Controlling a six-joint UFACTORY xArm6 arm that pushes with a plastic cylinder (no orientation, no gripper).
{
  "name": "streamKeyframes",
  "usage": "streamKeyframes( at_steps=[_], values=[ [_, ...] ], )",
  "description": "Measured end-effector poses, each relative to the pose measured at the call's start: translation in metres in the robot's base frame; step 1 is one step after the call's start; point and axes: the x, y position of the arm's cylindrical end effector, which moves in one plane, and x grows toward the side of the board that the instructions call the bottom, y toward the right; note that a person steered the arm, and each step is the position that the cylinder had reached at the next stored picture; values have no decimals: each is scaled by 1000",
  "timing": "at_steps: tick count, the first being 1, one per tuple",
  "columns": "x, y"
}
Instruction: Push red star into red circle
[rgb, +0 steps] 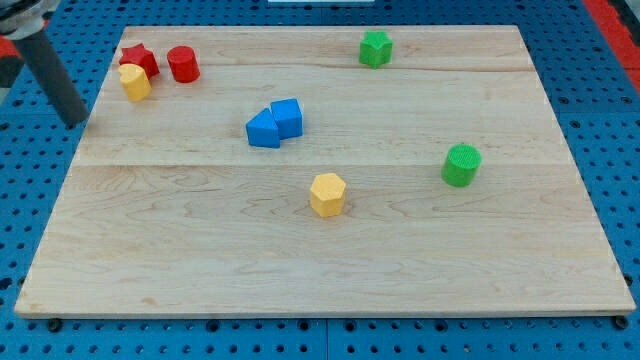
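**Operator:** Where is the red star sitting?

**Arm:** You are looking at the red star (138, 58) lying in the board's corner at the view's top left. The red circle (183, 64) is standing just beside it toward the view's right, with a thin gap showing between them. A yellow block (135, 82) is sitting right against the star's lower side; whether they are touching, you cannot tell.

**Operator:** Count the blocks for me.

**Arm:** You are seeing two red, two yellow, two blue and two green, eight in all. The two blue blocks (273, 123) are pressing together near the middle. The second yellow one, a hexagon (327, 194), is lying below them. A green star (375, 48) is resting near the view's top edge, and a green circle (461, 165) is standing toward the view's right.

**Operator:** And your pincer?

**Arm:** You have none here, only a rod. My tip (76, 124) is in motion off the wooden board's (300, 270) left edge, left of and below the yellow block, well apart from the star.
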Motion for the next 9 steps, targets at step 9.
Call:
streamKeyframes(
  at_steps=[9],
  values=[
    [-113,17]
  ],
)
